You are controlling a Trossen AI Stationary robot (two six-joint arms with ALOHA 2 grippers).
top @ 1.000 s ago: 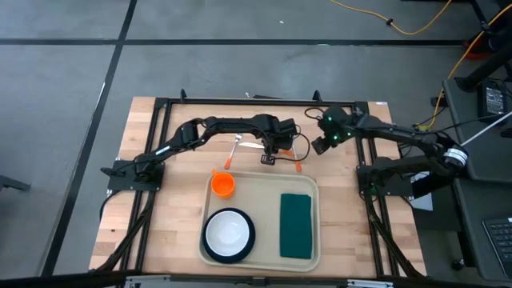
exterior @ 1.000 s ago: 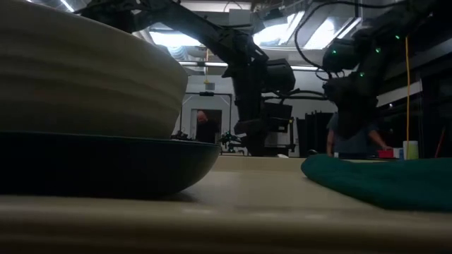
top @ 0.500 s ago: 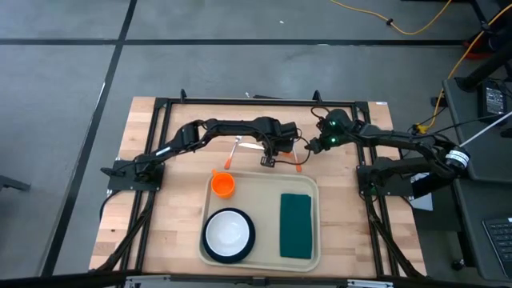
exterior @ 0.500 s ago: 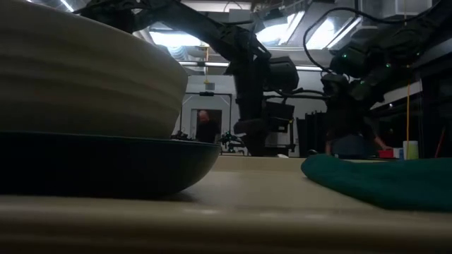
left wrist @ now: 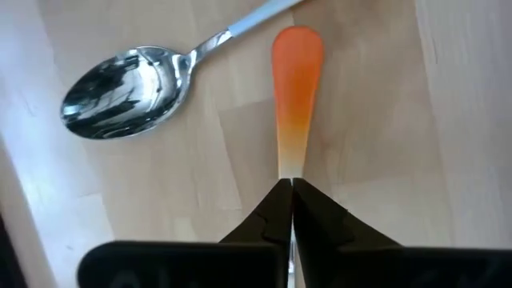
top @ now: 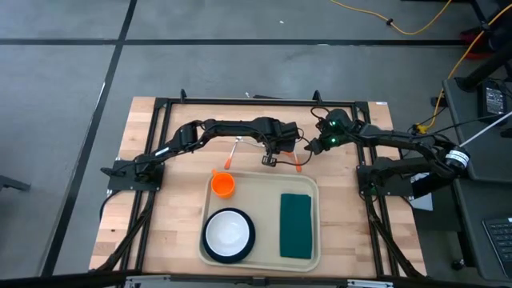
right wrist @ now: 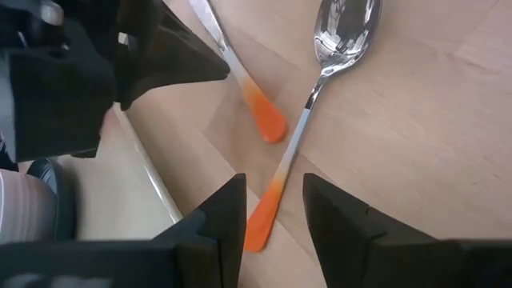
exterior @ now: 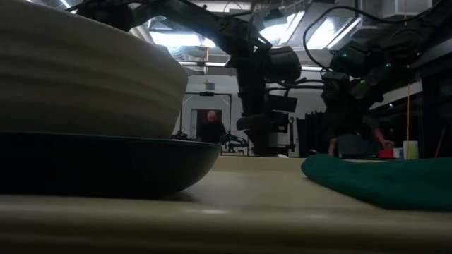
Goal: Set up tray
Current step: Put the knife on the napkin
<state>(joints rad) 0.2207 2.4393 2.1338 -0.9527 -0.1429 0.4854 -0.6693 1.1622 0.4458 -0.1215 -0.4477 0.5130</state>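
The left gripper [left wrist: 290, 200] is clamped on an orange-handled utensil [left wrist: 297, 88]; its fingers meet on the metal shank just where the orange handle begins. The handle runs straight ahead of the fingertips, so the utensil's long axis is in line with the gripper. Whether it is a knife or a fork cannot be told, as the working end is hidden under the fingers.

The right gripper [right wrist: 273, 210] hovers with fingers apart above the orange handle of a spoon [right wrist: 320, 84]; that handle passes through the gap, lying at a slant to the fingers, with the bowl ahead of them. The two handles lie near each other, not touching.

The tray [top: 264, 182] lies on the near side of both grippers, its far rim just behind the left fingers; the left arm is the nearer. It carries a cup [top: 222, 185], a bowl [top: 228, 232] on a plate and a napkin [top: 295, 225].

The surface is a wooden table [top: 136, 136], flat and bare around the utensils. Free tray floor appears open between bowl and napkin
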